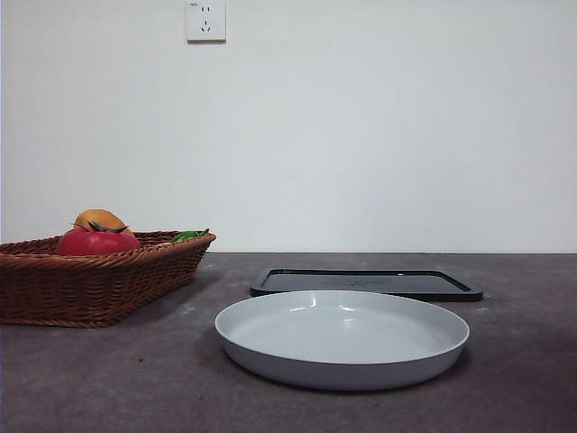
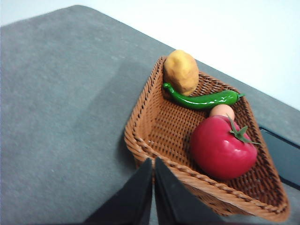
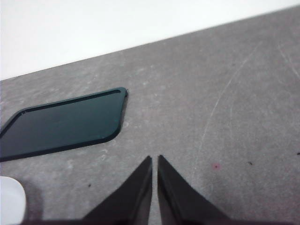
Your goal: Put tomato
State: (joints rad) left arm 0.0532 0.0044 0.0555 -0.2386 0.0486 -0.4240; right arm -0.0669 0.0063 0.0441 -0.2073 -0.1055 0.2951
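— Tomato first: from the front we see it low in the wicker basket at the left of the table, only its top above the rim, with the orange-brown potato behind it and a green tip of the pepper poking up.

— And the other containers?

— We find a grey plate near the camera, with nothing on it, and a flat black tray just behind it. Neither arm shows here.

— Left wrist?

— We look down into the basket: the tomato lies at one end, stem up, a small pale egg-like thing half hidden behind it, then the green pepper and the potato. Our left gripper hangs outside the rim, jaws nearly together, holding nothing.

— Right wrist?

— Our right gripper hovers over bare table, jaws nearly closed and empty. The tray is cut off at the edge, and only a blurred white sliver of the plate shows.
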